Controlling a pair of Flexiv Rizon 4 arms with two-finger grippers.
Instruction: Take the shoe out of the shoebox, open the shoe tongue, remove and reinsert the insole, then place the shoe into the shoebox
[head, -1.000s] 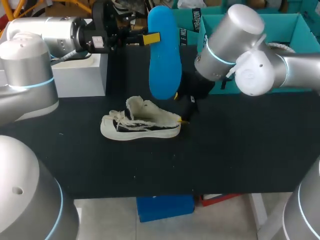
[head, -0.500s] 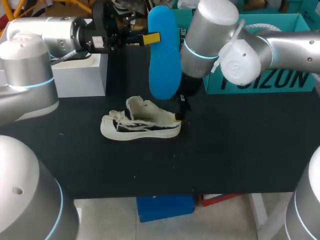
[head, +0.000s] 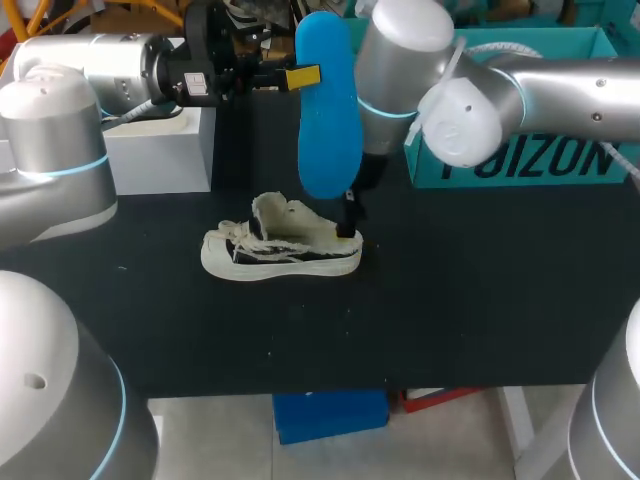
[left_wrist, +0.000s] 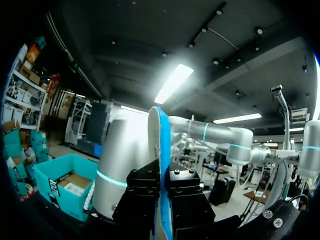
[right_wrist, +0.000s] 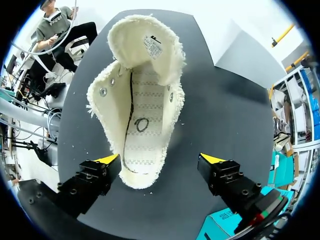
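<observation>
A cream and black shoe (head: 280, 248) lies on its sole in the middle of the black table (head: 450, 300), with its tongue pulled open. My left gripper (head: 300, 76) is shut on a blue insole (head: 328, 105) and holds it upright, high above the shoe. In the left wrist view the insole (left_wrist: 161, 150) stands edge-on between the black fingers (left_wrist: 145, 200). My right gripper (head: 348, 225) hangs open just above the shoe's heel. In the right wrist view I look down into the shoe (right_wrist: 142, 115), its heel between the spread yellow tips of my right gripper (right_wrist: 160, 160).
The teal shoebox (head: 520, 160) stands at the back right of the table, behind my right arm. A white box (head: 160, 150) stands at the back left, under my left arm.
My right arm has swung left from beside the shoebox, and its gripper has come over the shoe's heel. The left arm and the insole have kept still.
</observation>
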